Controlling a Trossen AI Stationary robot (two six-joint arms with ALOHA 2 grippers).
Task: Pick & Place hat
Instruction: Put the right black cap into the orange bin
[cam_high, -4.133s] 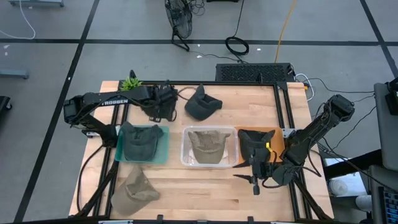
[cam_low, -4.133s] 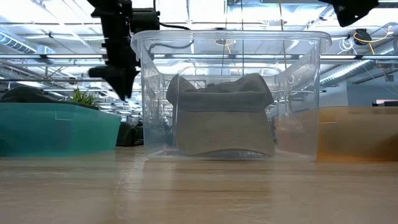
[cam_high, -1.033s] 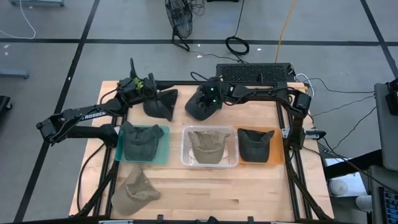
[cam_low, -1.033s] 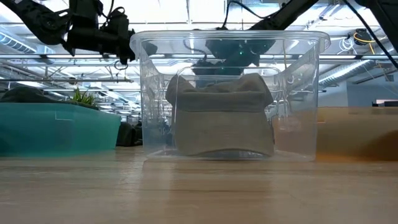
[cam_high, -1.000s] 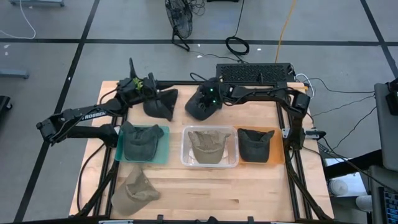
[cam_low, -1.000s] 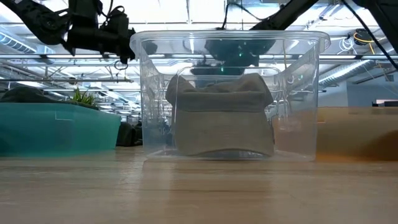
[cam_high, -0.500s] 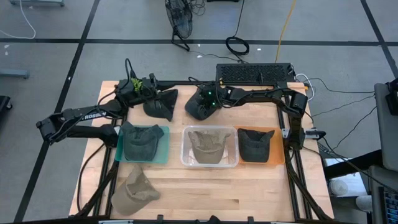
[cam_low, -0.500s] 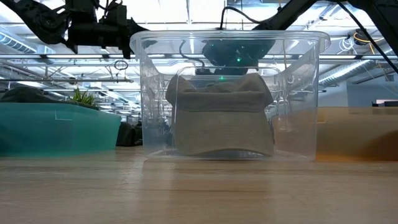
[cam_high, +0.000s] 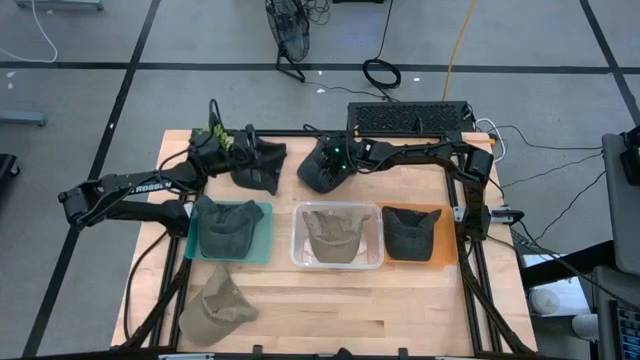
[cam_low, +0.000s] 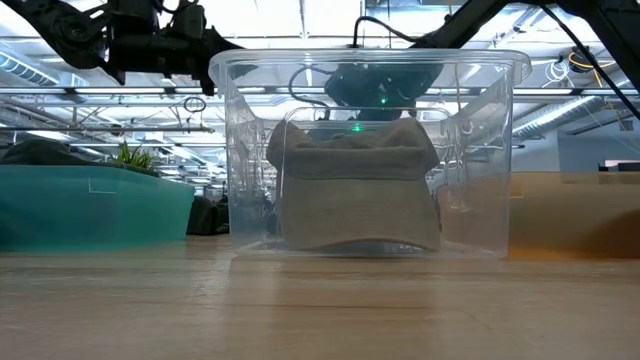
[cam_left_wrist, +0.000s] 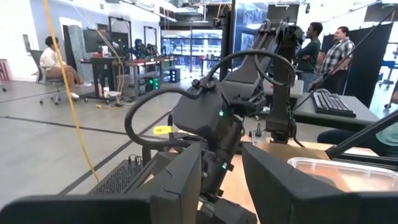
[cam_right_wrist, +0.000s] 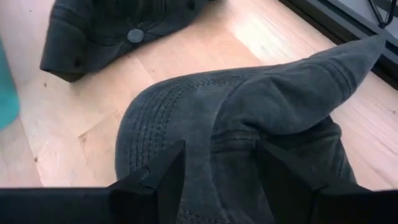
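Observation:
Two dark hats lie on the wood at the table's far side. My right gripper (cam_high: 326, 164) reaches in along the far edge and slants down onto the right one (cam_high: 318, 178). It is open, with a finger on either side of that hat's raised crown fold (cam_right_wrist: 227, 134). The other dark hat (cam_high: 265, 170) rests flat on the table to its left and also shows in the right wrist view (cam_right_wrist: 118, 25). My left gripper (cam_high: 250, 148) hovers level above that hat's far side, open with nothing between its fingers (cam_left_wrist: 221, 155), and points at the right arm. My right gripper comes at the hat slanting down from the table's right. Its fingertips (cam_right_wrist: 171, 158) sit over the cloth on both sides of the crown fold. Whether they touch the cloth I cannot tell. The hat lies on the table.
Across the table's middle stand a teal bin (cam_high: 268, 232), a clear bin (cam_high: 297, 240) and an orange bin (cam_high: 446, 240), each with a hat inside. A khaki hat (cam_high: 215, 305) lies near the front left. A small green plant (cam_high: 212, 132) stands at the far left. People stand beyond the table.
My left gripper has swung a little toward the table's right along the far edge, rising and turning level, still open. Both dark hats lie where they were.

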